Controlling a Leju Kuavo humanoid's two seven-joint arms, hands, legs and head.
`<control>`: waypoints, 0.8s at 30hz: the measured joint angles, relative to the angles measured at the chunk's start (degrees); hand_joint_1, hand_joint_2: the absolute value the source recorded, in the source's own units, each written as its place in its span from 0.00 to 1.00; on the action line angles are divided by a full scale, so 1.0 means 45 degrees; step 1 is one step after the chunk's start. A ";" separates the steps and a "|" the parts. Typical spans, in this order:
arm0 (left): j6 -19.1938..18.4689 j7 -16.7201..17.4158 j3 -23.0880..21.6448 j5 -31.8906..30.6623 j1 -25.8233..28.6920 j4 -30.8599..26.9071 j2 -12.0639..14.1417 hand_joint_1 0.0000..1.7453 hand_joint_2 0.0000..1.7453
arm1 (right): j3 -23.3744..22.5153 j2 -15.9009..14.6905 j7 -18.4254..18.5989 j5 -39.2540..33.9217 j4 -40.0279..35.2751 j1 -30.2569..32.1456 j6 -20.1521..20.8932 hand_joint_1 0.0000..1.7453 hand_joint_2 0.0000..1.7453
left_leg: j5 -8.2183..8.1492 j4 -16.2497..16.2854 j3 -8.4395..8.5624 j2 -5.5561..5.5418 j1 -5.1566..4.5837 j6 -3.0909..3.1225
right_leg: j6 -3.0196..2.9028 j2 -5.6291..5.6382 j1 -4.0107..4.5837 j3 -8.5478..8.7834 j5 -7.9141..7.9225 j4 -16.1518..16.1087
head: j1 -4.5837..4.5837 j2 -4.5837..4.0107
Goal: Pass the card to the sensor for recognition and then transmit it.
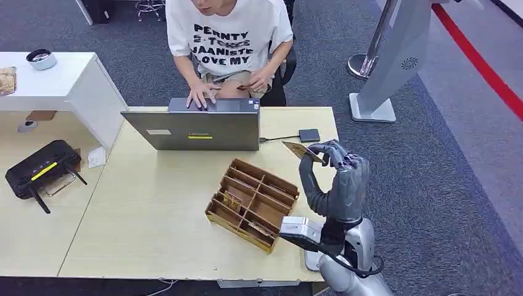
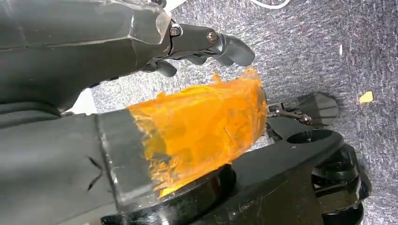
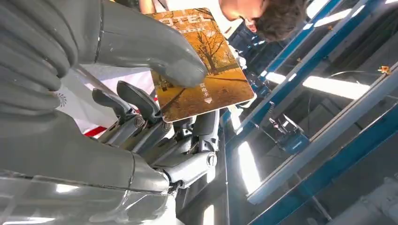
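I've got the card (image 1: pixel 298 150) pinched in my right hand (image 1: pixel 336 179) near the sensor (image 1: pixel 309 135); scanning and handover remain; left hand's (image 2: pixel 141 47) fingers open.

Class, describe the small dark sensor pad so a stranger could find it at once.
Start at the pale wooden table and find the grey laptop at its far edge. A thin cable runs from its right side to the sensor pad, a flat, dark square, far smaller than the wooden tray.
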 joint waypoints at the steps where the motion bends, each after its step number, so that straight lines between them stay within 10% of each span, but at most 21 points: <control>1: 0.0000 0.0000 0.0000 0.0000 0.0000 -0.0005 0.0000 0.00 0.00 | 0.0000 0.0000 0.0000 0.0000 0.0000 0.0000 0.0000 1.00 1.00 | 0.0000 0.0000 0.0000 0.0000 0.0000 0.0000 | 0.0000 0.0000 0.0000 0.0000 0.0000 0.0000 | 0.0000 0.0000; 24: -0.0005 0.0000 0.0000 0.0000 0.0000 -0.0005 0.0000 0.00 0.00 | -0.0010 0.0000 0.0000 0.0000 0.0000 0.0000 0.0000 1.00 1.00 | 0.0000 0.0000 0.0001 0.0000 0.0000 0.0000 | 0.0000 0.0000 0.0000 0.0000 0.0000 0.0000 | 0.0000 0.0000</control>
